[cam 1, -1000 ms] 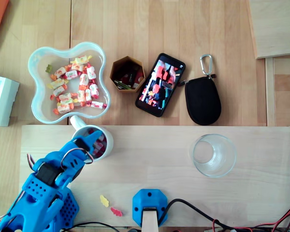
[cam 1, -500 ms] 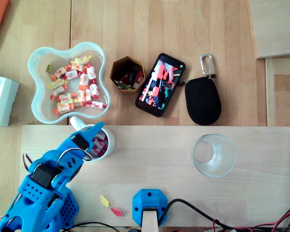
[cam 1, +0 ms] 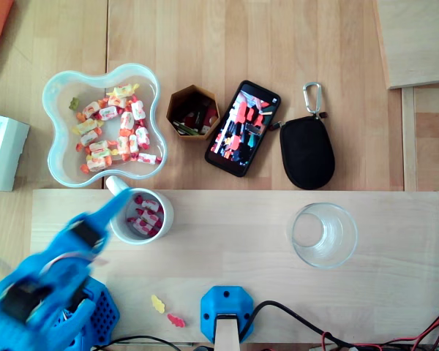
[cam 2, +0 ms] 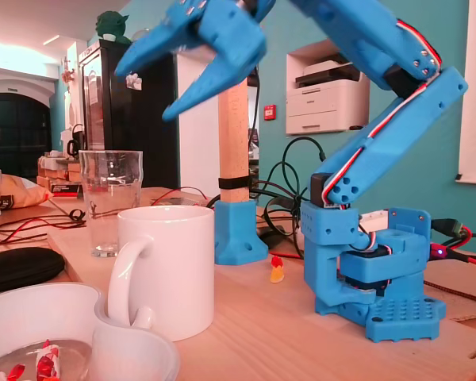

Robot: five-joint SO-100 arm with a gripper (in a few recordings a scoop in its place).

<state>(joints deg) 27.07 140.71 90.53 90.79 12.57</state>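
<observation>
While the overhead view smears the blue arm point(cam 1: 55, 281) into a blur, the fixed view shows the claw point(cam 2: 141, 95) sharply: its two fingers point(cam 2: 182, 36) are spread wide and point down and to the left, high above the white mug point(cam 2: 166, 270) and well clear of its rim. From above, the blurred tip of the arm meets the mug's rim at about 11 o'clock, coming in from 7 o'clock.

The mug stands near the left end of the pale wooden tabletop point(cam 1: 234, 234), with its handle at 11 o'clock in the overhead view and red-and-white wrapped sweets point(cam 1: 143, 218) lying inside. At 12 o'clock from the mug, just off the board, sits a clear wavy bowl point(cam 1: 58, 84) with many more wrapped sweets in it; the mug's handle reaches right up to the bowl's edge.

At 3 o'clock from the mug, well apart, stands an upright drinking glass point(cam 1: 323, 235). At 6 o'clock, two loose sweets point(cam 1: 158, 303) lie on the board, near the blue base of a wooden post point(cam 1: 227, 311).

Beyond the board, from 1 to 2 o'clock of the mug, a brown six-sided box point(cam 1: 193, 111), a phone point(cam 1: 243, 129) and a black pouch point(cam 1: 306, 152) lie in a row.
</observation>
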